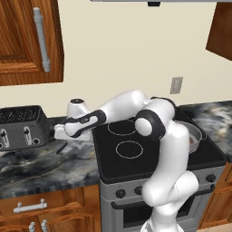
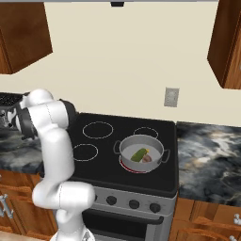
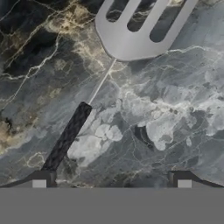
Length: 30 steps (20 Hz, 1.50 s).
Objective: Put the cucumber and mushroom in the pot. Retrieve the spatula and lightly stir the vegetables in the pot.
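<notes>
Marble counter (image 3: 175, 109) beside stove (image 2: 127, 141), toaster (image 1: 20, 127) nearby.
Spatula (image 3: 87, 105) lies diagonally, slotted head away; gripper (image 3: 111, 181) open, one fingertip seemingly over its handle.

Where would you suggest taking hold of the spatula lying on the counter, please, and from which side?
Grip the spatula by its black handle, probably from straight above: it lies flat on the marble counter, so only the handle's two long sides are free. The open tool hangs over it, one fingertip already at the handle's end.

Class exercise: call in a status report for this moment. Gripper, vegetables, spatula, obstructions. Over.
Gripper open, low over marble counter. Spatula lies flat, ungrasped, black handle by one fingertip. Cucumber and mushroom in pot. Nothing in the way.
</notes>
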Motion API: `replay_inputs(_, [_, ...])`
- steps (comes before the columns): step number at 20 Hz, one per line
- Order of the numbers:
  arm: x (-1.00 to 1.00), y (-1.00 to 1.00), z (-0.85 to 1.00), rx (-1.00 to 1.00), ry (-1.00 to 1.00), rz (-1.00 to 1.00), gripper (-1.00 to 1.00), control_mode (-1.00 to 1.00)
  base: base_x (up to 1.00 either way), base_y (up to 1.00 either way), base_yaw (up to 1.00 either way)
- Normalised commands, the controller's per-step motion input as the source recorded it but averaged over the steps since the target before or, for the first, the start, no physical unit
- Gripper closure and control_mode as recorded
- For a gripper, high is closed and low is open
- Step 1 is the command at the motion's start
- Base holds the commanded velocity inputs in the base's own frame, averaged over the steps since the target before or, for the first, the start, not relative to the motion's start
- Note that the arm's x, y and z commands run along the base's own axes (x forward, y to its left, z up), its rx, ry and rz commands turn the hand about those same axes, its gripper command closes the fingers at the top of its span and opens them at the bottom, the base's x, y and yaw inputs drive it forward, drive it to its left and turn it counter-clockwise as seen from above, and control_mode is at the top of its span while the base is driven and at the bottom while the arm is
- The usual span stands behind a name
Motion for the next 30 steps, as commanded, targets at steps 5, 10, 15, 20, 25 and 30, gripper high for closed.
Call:
replay_inputs(5, [0.17, 0.2, -0.01, -0.04, 0.12, -0.06, -1.0, -1.0, 0.0, 0.0, 0.0])
replay_inputs(10, [0.08, 0.25, -0.06, -0.07, 0.02, -0.03, -1.0, -1.0, 0.0, 0.0, 0.0])
replay_inputs(15, [0.01, 0.25, -0.19, -0.07, 0.0, -0.01, -1.0, -1.0, 0.0, 0.0, 0.0])
replay_inputs(20, [-0.07, 0.14, -0.25, -0.03, -0.01, 0.0, -1.0, -1.0, 0.0, 0.0, 0.0])
replay_inputs(25, [-0.05, 0.11, -0.01, 0.0, 0.0, 0.0, -1.0, -1.0, 0.0, 0.0, 0.0])
replay_inputs(30, [-0.02, 0.1, 0.0, 0.0, 0.0, 0.0, -1.0, -1.0, 0.0, 0.0, 0.0])
